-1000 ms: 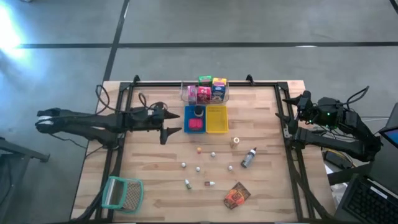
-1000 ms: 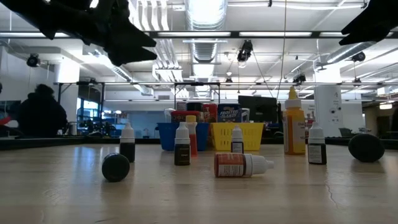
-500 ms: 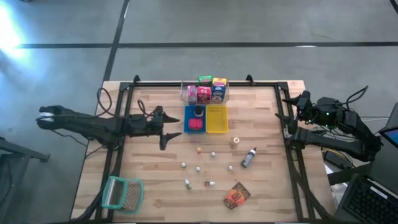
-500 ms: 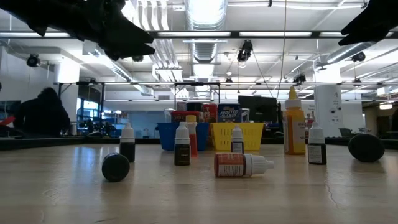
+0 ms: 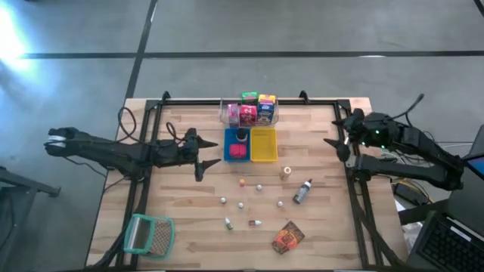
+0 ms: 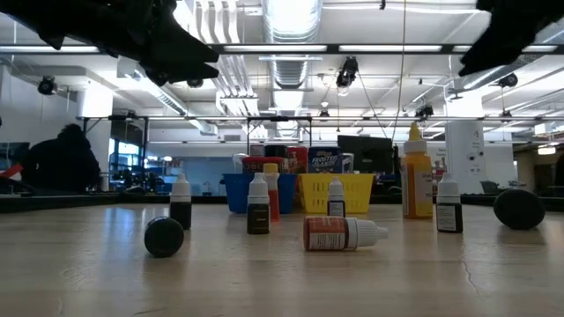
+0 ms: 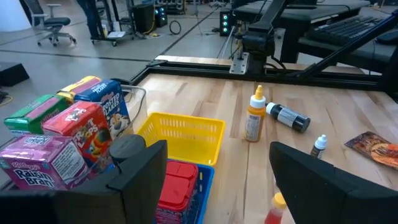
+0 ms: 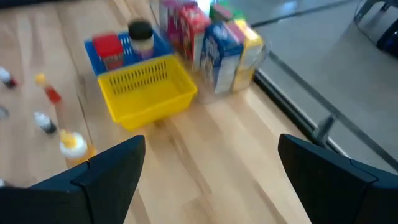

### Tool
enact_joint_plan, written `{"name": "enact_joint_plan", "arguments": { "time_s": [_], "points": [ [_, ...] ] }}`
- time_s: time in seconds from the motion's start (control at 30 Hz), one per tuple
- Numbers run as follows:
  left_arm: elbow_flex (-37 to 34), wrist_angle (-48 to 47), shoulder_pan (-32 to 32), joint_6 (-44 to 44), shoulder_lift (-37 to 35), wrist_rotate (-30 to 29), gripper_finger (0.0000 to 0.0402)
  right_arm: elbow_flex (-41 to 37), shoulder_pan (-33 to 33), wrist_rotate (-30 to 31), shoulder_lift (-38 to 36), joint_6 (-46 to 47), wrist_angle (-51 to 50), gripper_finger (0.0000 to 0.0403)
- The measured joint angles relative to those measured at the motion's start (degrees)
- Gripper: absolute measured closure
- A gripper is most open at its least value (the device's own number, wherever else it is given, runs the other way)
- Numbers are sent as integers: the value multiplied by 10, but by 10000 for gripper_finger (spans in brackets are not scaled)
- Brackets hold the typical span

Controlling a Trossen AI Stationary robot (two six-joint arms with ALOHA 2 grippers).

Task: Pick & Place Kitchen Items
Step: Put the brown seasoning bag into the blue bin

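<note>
Left gripper (image 5: 210,160) hovers with jaws wide and empty, the blue tray (image 5: 229,137) holding a red can (image 7: 176,188) just ahead; right gripper (image 5: 338,140) hangs wide and empty at the table (image 5: 189,227) edge, small bottles (image 5: 302,191) scattered well clear of both

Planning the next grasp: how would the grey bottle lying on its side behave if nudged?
The grey bottle lies flat on the table, and its round body would probably roll if pushed sideways. It looks small, so likely light. Its smooth sides may slip between fingers.
</note>
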Motion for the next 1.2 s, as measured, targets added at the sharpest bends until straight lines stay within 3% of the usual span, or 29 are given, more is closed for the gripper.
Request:
{"name": "enact_joint_plan", "arguments": {
  "time_s": [0.2,0.33,0.67,0.8,0.97,1.2],
  "points": [
    [0,0,0,-1,0,0,115,80,0,0,74,31,116,39],
    [-1,0,0,-1,0,0,115,114,0,-4,114,70,121,39],
    [-4,-2,0,-1,0,0,115,164,0,-130,209,90,169,39],
    [-4,-2,0,-1,0,0,115,179,13,-131,241,93,197,39],
    [-4,-2,0,-1,0,0,115,200,76,-23,277,96,200,39],
    [-4,-2,0,-1,0,0,115,237,218,231,320,113,196,39]
  ]
}}
